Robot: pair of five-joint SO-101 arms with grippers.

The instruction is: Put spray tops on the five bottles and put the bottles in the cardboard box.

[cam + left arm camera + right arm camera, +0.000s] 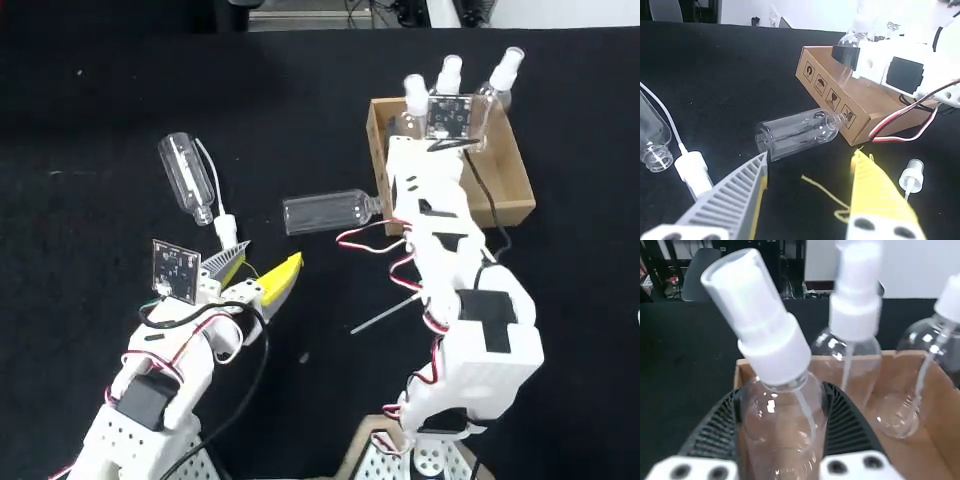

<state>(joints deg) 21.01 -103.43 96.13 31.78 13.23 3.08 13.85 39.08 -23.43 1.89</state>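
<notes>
Bottles [330, 212]: three in box [512, 185], two outside.

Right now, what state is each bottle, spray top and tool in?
Left tool: open, empty.
Right tool: shut on held bottle.
Held bottle: capped, tilted at cardboard box.
Middle boxed bottle: capped, standing.
End boxed bottle: capped, standing.
Bottle beside box: uncapped, lying.
Left bottle: uncapped, lying.
Spray top by left bottle: loose.
Second spray top: loose, lying.
</notes>
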